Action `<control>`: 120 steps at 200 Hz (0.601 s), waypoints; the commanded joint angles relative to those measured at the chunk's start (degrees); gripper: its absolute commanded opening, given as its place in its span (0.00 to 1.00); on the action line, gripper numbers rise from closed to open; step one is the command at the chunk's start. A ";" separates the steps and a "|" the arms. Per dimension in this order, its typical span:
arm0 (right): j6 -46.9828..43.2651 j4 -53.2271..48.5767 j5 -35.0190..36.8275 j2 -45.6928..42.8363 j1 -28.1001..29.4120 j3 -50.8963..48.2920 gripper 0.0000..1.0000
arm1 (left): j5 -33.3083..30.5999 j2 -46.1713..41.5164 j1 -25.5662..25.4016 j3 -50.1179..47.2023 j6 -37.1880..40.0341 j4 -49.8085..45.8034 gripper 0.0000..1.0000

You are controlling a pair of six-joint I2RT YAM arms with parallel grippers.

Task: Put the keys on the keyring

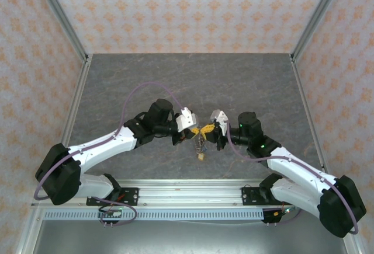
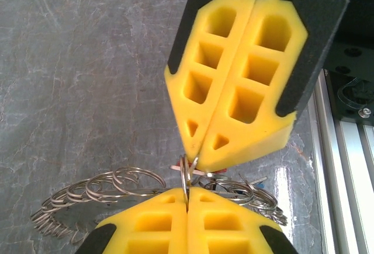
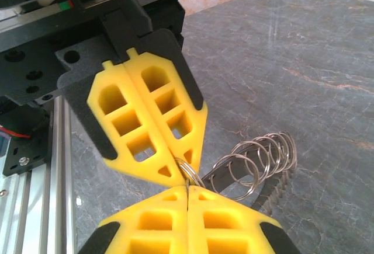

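Keyring (image 2: 111, 187): one loop pinched by left gripper (image 2: 187, 198) and right gripper (image 3: 187, 192), both clamped, tip to tip, over the surface (image 1: 117, 90) middle, toward its near edge; keys (image 1: 200, 149) dangled below. Risk, I judged: opposed pulls slipping the thin wire free.

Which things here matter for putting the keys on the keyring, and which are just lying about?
For the job: large round silvery metal keyring with coil-like rim; tiny metal keys dangling under the grippers; left gripper and right gripper, both shut on the keyring.
Just there: grey marbled table; aluminium rail at the near edge; patterned wall panels.
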 commanded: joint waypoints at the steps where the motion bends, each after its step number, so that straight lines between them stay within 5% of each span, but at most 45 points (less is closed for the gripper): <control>1: -1.27 4.49 1.77 -0.03 0.45 2.30 0.00 | 0.73 0.01 -0.60 2.02 -0.29 2.11 0.00; 120: -0.54 3.71 0.84 -3.03 0.46 0.80 0.00 | 0.63 0.68 -0.65 2.51 -0.10 2.15 0.00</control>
